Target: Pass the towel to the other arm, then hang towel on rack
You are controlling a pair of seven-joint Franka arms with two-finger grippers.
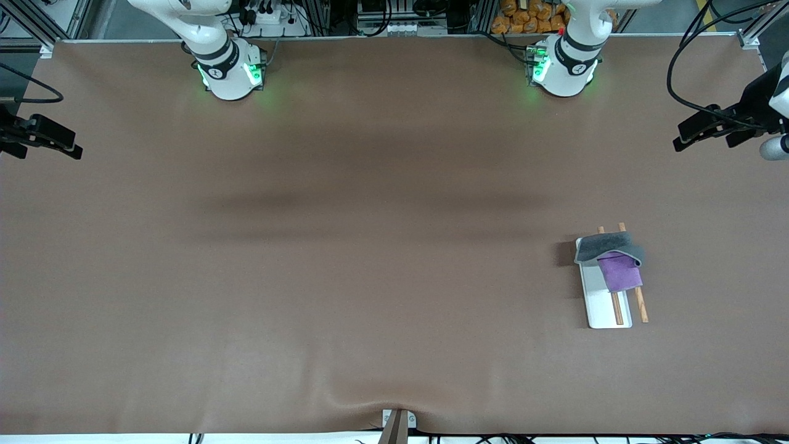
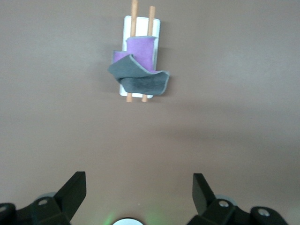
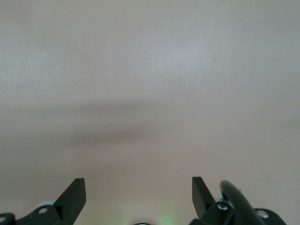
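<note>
The towel (image 1: 611,254) is draped over the two wooden rods of the rack (image 1: 601,311), dark grey on top with its purple side showing below. The rack stands toward the left arm's end of the table. The left wrist view shows the towel (image 2: 139,78) on the rack (image 2: 142,24) from high up. My left gripper (image 2: 139,187) is open and empty, high over bare table, well apart from the rack. My right gripper (image 3: 138,190) is open and empty over bare table. Both hands show in the front view.
The brown table cover (image 1: 370,277) has a small bulge at its near edge by a clamp (image 1: 398,422). My black grippers show at both ends of the table (image 1: 43,137) (image 1: 721,126). The arm bases (image 1: 231,71) (image 1: 564,65) stand along the farthest edge.
</note>
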